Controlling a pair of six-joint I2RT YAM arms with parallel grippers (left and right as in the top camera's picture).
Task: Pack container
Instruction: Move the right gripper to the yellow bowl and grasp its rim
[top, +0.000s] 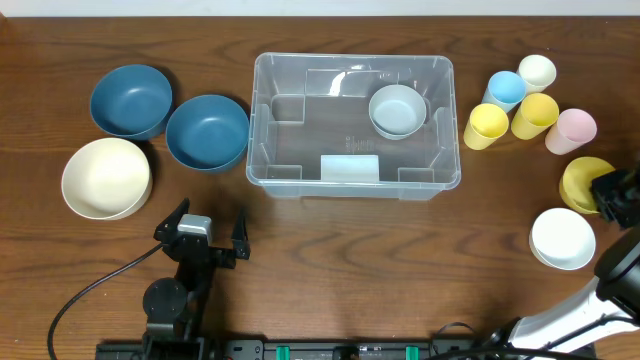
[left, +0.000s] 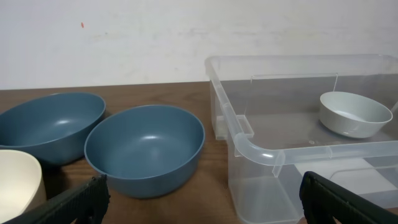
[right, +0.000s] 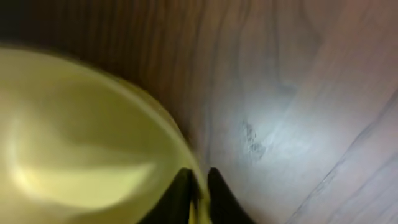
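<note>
The clear plastic container (top: 352, 170) stands in the middle of the table with a pale grey bowl (top: 397, 109) in its back right corner and a whitish label at its front. The left wrist view shows the container (left: 261, 149) and that bowl (left: 354, 114) to the right. My left gripper (top: 205, 232) hovers open near the front edge, nothing between its fingers. At the far right, my right gripper (top: 608, 192) is shut on the rim of a yellow bowl (top: 580, 180). In the right wrist view its fingertips (right: 182, 186) pinch the yellow bowl's (right: 81, 143) wall.
Two blue bowls (top: 131, 100) (top: 207, 131) and a cream bowl (top: 105, 178) sit left of the container. Several coloured cups (top: 520, 100) stand at the back right. A white bowl (top: 562, 238) lies at the front right, just in front of the yellow one.
</note>
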